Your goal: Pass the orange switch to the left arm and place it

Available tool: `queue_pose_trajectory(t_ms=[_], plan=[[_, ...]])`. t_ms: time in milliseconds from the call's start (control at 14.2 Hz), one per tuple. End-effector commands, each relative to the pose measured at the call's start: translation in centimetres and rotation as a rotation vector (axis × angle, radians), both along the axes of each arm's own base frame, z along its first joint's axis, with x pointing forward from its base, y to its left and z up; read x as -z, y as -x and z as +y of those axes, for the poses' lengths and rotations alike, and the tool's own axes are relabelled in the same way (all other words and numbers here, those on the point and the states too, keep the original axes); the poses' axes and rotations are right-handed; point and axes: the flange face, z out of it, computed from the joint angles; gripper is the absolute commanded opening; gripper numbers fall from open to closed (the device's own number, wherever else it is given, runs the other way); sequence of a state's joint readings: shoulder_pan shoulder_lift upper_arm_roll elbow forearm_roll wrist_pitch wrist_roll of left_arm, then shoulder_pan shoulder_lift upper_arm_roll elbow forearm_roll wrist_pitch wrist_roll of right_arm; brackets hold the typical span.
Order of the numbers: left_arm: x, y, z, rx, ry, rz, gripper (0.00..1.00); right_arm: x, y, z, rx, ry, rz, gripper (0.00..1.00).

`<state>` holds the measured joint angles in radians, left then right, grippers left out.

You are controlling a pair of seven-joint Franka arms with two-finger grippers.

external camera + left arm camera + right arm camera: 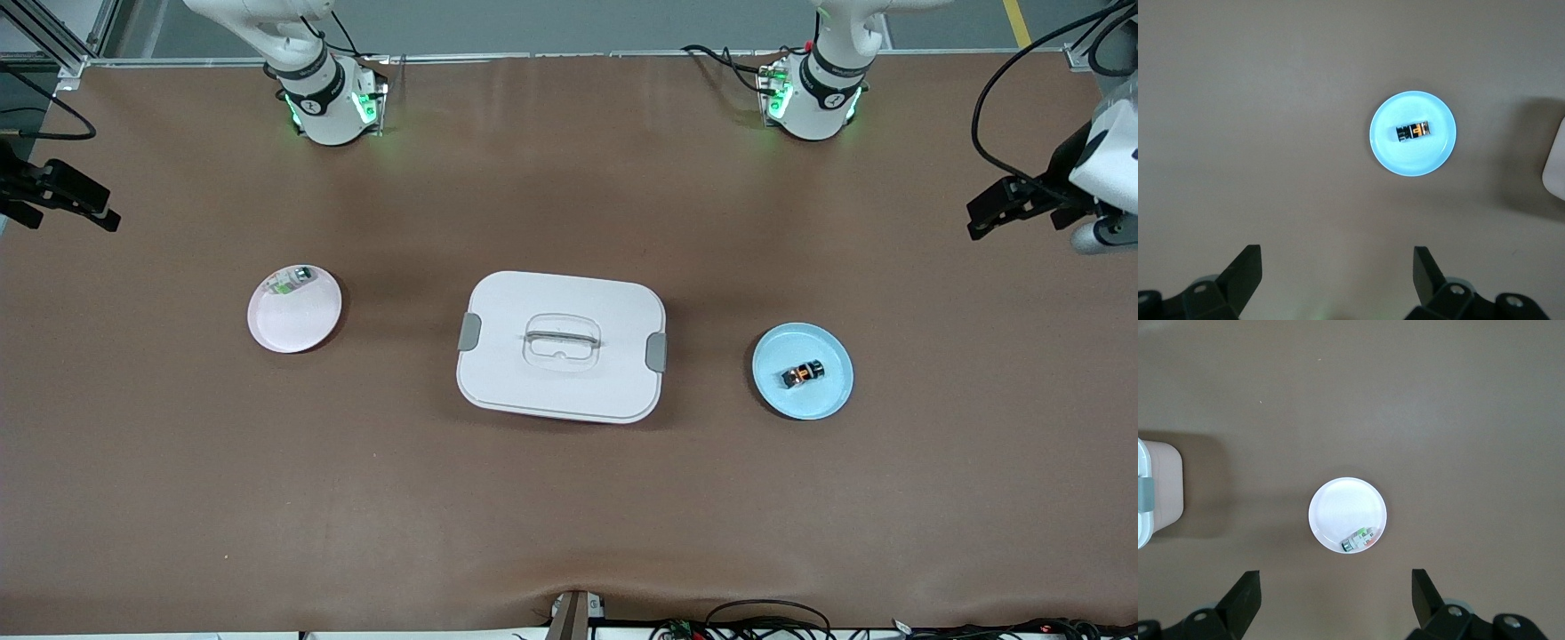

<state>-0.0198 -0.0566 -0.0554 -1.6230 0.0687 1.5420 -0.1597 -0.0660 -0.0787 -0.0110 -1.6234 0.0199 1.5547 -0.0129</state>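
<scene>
The orange switch (pixel 803 373), tiny and black with an orange end, lies on a light blue plate (pixel 822 402) toward the left arm's end of the table. It also shows in the left wrist view (pixel 1413 130). The white box (pixel 562 345) stands shut mid-table, between the two plates. My left gripper (pixel 978 220) is open and empty, high up by the left arm's end of the table; in its own view (pixel 1337 252) the blue plate (pixel 1413 160) lies far below. My right gripper (pixel 105 212) is open and empty, high up at the other end (pixel 1335 575).
A pale pink plate (pixel 293 324) toward the right arm's end holds a small green-and-white part (pixel 293 280), also seen in the right wrist view (pixel 1360 539). The box's edge shows in both wrist views (pixel 1555 160) (pixel 1158 487). Cables lie along the table's near edge (pixel 765 622).
</scene>
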Motion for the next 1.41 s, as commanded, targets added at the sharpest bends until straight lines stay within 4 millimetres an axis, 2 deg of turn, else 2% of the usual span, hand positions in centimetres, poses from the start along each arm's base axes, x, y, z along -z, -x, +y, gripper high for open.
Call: queue_pose_trajectory(t_ms=[0,563,1268,1338], plan=[[-1.2,2.0,-0.8,0.019,0.025,-0.003,1.0,-0.9,-0.1,-0.2,0.006,0.001,0.007,1.0],[-2.2,2.2,-1.6,0.1,0.029,-0.001,1.0,-0.9,-0.1,-0.3,0.011,0.003,0.007,1.0],[-1.8,1.9,-1.9,0.098,0.071,0.018,1.0,-0.8,0.0,-0.3,0.008,0.007,0.009,1.0],[-2.3,1.9,-1.8,0.093,0.071,0.007,1.0,-0.8,0.0,-0.3,0.008,0.007,0.009,1.0]])
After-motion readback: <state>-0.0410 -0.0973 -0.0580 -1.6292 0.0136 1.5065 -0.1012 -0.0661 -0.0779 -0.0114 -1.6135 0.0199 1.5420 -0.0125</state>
